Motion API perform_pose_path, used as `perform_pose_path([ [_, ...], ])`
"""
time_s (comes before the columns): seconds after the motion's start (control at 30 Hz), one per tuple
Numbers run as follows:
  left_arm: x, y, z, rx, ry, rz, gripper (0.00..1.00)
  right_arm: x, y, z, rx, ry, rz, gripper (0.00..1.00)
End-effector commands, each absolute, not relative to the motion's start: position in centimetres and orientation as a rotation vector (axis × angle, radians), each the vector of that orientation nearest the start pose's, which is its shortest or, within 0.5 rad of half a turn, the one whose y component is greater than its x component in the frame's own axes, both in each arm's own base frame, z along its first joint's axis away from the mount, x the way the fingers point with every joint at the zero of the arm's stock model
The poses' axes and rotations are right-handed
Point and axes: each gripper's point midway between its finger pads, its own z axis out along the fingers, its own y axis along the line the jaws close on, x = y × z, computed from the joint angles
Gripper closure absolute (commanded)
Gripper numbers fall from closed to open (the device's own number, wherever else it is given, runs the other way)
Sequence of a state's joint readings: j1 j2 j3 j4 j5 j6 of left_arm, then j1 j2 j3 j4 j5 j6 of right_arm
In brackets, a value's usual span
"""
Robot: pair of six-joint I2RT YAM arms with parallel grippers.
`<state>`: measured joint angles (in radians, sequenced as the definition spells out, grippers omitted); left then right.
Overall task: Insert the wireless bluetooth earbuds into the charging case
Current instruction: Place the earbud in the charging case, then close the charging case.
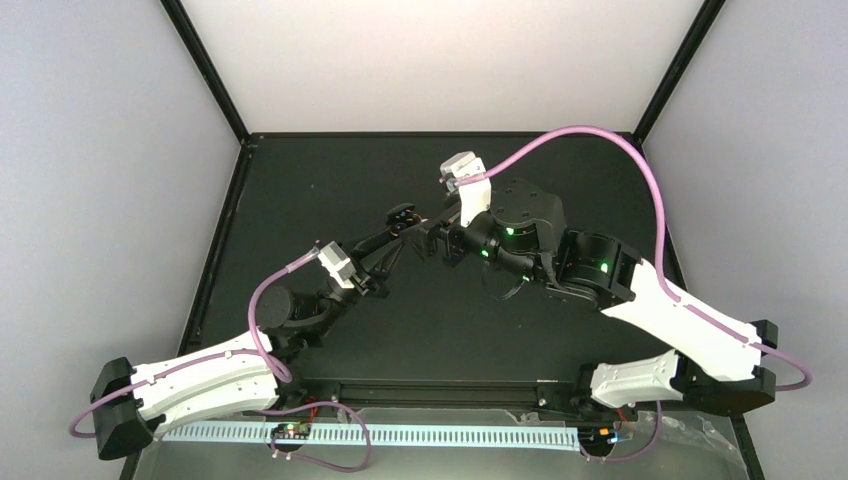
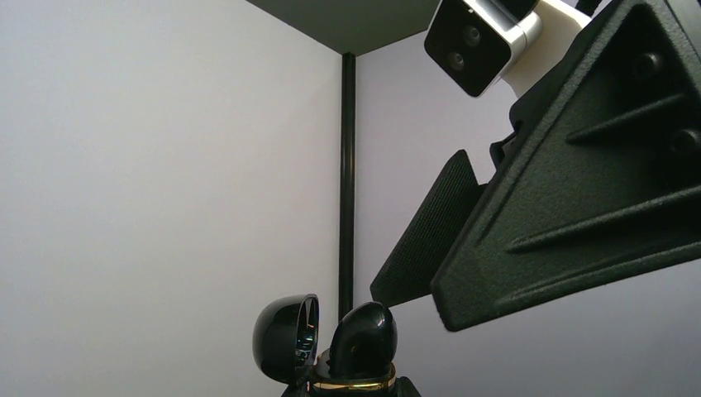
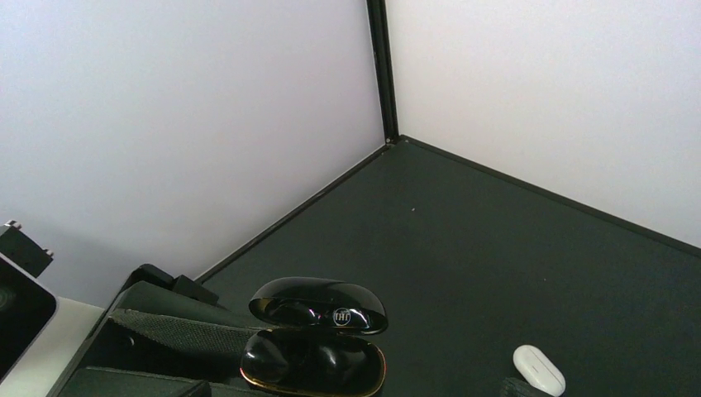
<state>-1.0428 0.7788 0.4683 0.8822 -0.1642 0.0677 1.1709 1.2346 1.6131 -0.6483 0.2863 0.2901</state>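
The charging case (image 3: 314,347) here is glossy black with a gold rim, not white, and its lid (image 2: 285,335) stands open. My left gripper (image 2: 351,390) is shut on its base and holds it above the table (image 1: 300,200). A black earbud (image 2: 364,335) stands up out of the base. In the right wrist view two dark rounded earbuds (image 3: 339,360) sit in it. My right gripper (image 1: 432,238) hovers just right of the case, its finger (image 2: 579,190) and pad (image 2: 430,240) close above the earbud. Its jaws look open and empty. No white earbuds show.
A small white oval closed pebble (image 3: 539,370) lies on the black table beside my right fingertip (image 3: 517,389). White walls and black frame posts (image 3: 382,66) enclose the table. The arm bases sit along the near edge (image 1: 430,385).
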Motion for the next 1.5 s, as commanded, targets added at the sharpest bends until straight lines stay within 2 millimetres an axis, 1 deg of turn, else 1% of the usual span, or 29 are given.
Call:
perform_pose_path([
  [0.0,16.4,-23.3,42.2,0.401,0.926,-0.835,0.98,19.7,32.0,44.3,-0.588,1.803,0.71,0.09],
  [0.13,16.4,-23.3,42.1,0.402,0.926,-0.84,0.99,20.3,31.7,44.1,-0.556,1.81,0.677,0.09],
  [0.4,16.3,-23.2,42.1,0.402,0.924,-0.839,0.98,20.8,31.6,43.7,-0.534,1.824,0.647,0.09],
  [0.77,16.3,-23.1,42.2,0.398,0.92,-0.839,0.98,20.8,31.3,43.7,-0.526,1.827,0.643,0.09],
  [0.83,16.3,-23.1,42.2,0.398,0.92,-0.839,0.98,20.6,31.3,44.1,-0.533,1.818,0.663,0.09],
  [0.93,16.2,-23.0,42.3,0.397,0.918,-0.839,0.98,19.7,30.9,45.4,-0.55,1.776,0.722,0.09],
  [1.0,16.2,-22.9,42.3,0.397,0.916,-0.838,0.98,19.0,30.3,46.3,-0.556,1.741,0.757,0.09],
  [1.07,15.9,-22.8,42.5,0.4,0.907,-0.844,0.98,18.7,29.1,46.9,-0.539,1.71,0.759,0.09],
  [1.13,15.0,-22.8,42.7,0.436,0.876,-0.873,0.98,18.7,27.8,47.0,-0.522,1.691,0.728,0.09],
  [1.27,11.1,-24.3,42.7,0.642,0.792,-1.001,0.98,18.3,25.7,46.2,-0.544,1.68,0.661,0.09],
  [1.33,9.5,-24.7,42.6,0.72,0.77,-1.07,0.98,17.7,25.5,45.2,-0.597,1.683,0.659,0.09],
  [1.47,6.9,-24.8,43.0,0.815,0.709,-1.178,0.98,16.5,25.7,43.3,-0.688,1.699,0.687,0.09],
])
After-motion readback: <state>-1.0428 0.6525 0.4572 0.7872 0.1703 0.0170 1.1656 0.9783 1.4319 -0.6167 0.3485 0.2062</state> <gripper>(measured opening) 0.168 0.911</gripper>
